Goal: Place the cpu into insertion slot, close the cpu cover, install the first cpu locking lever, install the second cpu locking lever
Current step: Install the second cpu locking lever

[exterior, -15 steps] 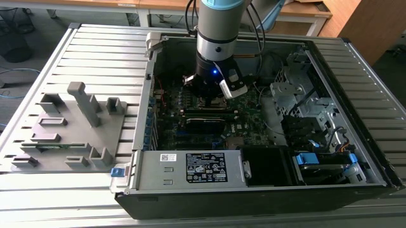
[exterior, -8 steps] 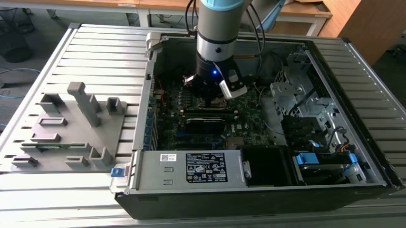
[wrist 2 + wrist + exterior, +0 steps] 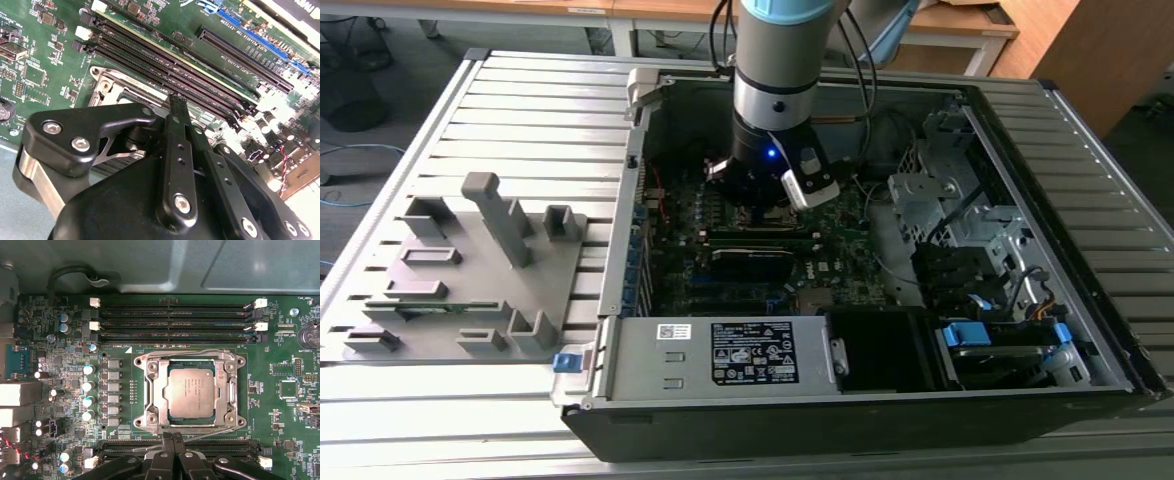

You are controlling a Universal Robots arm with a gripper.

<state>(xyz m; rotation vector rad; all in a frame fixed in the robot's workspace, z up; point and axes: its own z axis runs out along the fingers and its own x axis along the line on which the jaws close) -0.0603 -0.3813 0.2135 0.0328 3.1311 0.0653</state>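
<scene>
One robot arm (image 3: 781, 70) reached down into an open desktop computer case (image 3: 881, 400) that lay on a slatted metal surface (image 3: 520, 110). Its black tool (image 3: 173, 440) hung low over the green motherboard (image 3: 280, 440), just beside the edge of the socket. In both wrist views the two fingers (image 3: 176, 130) stood pressed together with nothing visible between them.

In the first wrist view, the cpu (image 3: 191, 393), a square chip with a dull grey metal top, sat in the insertion slot (image 3: 170, 416). The cpu cover (image 3: 152, 390), a silvery frame with a square cut-out, lay flat around the chip. A thin wire locking lever (image 3: 205, 434) ran along the socket edge nearest the tool, very close to the fingertips; whether they touched could not be told. Long black memory slots (image 3: 175, 322) lay on the far side of the socket.

In the exterior view, a grey parts fixture (image 3: 467, 270) stood on the surface at the exterior view's left of the case.
</scene>
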